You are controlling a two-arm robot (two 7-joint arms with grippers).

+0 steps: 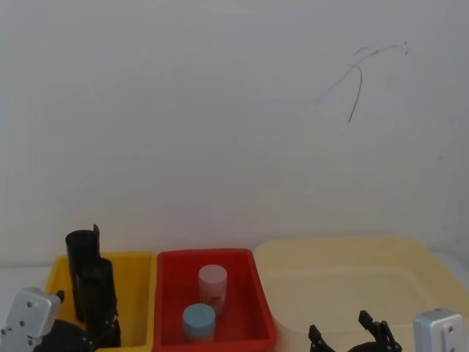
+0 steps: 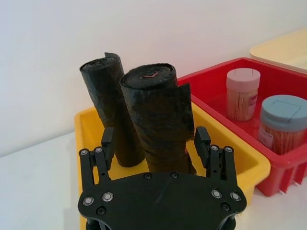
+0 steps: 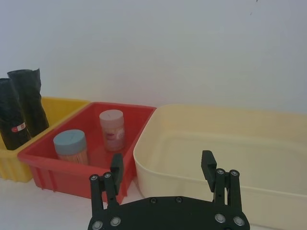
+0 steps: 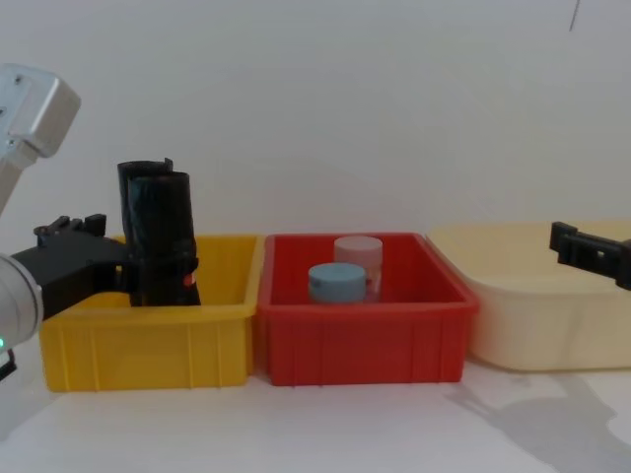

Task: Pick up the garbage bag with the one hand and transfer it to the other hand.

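The garbage bag [image 2: 158,124] is a black glossy roll standing upright in the yellow bin [image 2: 230,158], with a red sticker low on its side [image 4: 187,281]. A taller plain black roll [image 2: 108,105] stands just behind it. My left gripper [image 2: 154,143] is open, one finger on each side of the garbage bag, and a small gap still shows at one finger. In the head view the bag [image 1: 97,290] rises above that gripper [image 1: 102,331]. My right gripper [image 3: 163,165] hangs open and empty over the near rim of the cream tub [image 3: 268,143].
A red bin [image 1: 253,293] between the yellow bin and the cream tub holds a blue-lidded jar [image 1: 198,320] and a pink-lidded jar [image 1: 212,286]. A white wall stands close behind the three bins. The right gripper [image 4: 592,251] hangs at tub-rim height.
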